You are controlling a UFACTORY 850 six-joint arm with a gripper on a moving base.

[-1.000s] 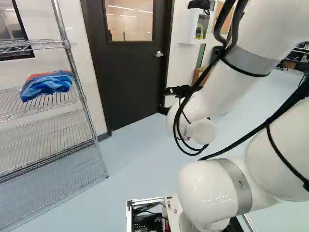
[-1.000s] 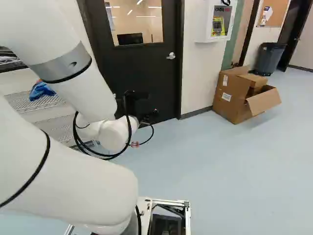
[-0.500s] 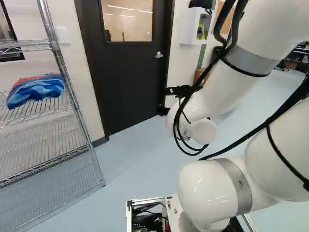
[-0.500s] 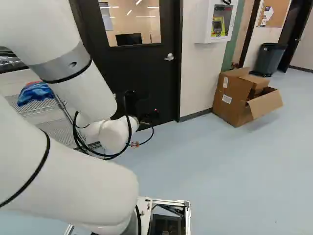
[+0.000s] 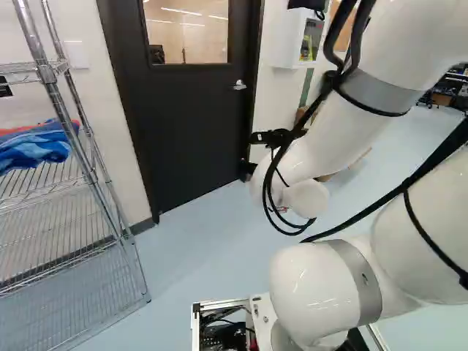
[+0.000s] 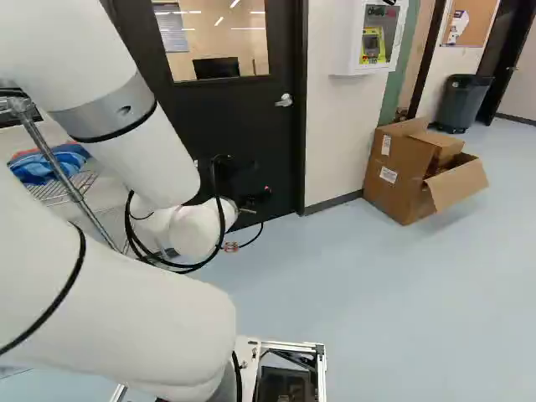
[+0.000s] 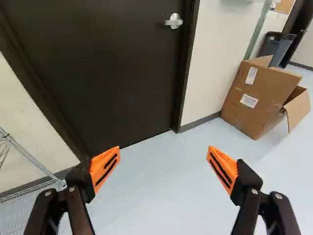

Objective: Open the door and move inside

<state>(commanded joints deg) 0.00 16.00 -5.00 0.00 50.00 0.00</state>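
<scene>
Holds the gripper [image 5: 248, 169] open ahead of the door [image 5: 194, 131]; in the wrist view, spreads the gripper's [image 7: 163, 154] orange pads [image 7: 104, 165] wide apart, with floor [image 7: 156, 191] between. Faces the door, dark and shut in its frame. Carries a silver handle [image 7: 174, 21] on the door's right side in both base views, with a window [image 6: 219, 38] higher up. Keeps well apart from that handle, lower than it. Reaches forward with the white arm [image 6: 138, 155] at the left of the right base view.

Has a wire rack [image 5: 48, 77] at the left of the left base view, near the wall beside the door. Bears a blue cloth [image 5: 33, 148] on one of the rack's shelves, with something red against it. Hangs a white cabinet [image 6: 352, 42] on the wall past the handle side, with a yellow device [image 6: 373, 46] inside. Sits an open cardboard box [image 6: 410, 172] on the floor near that wall. Stands a grey bin [image 6: 463, 102] farther back, beside another dark doorway [image 6: 502, 59].
</scene>
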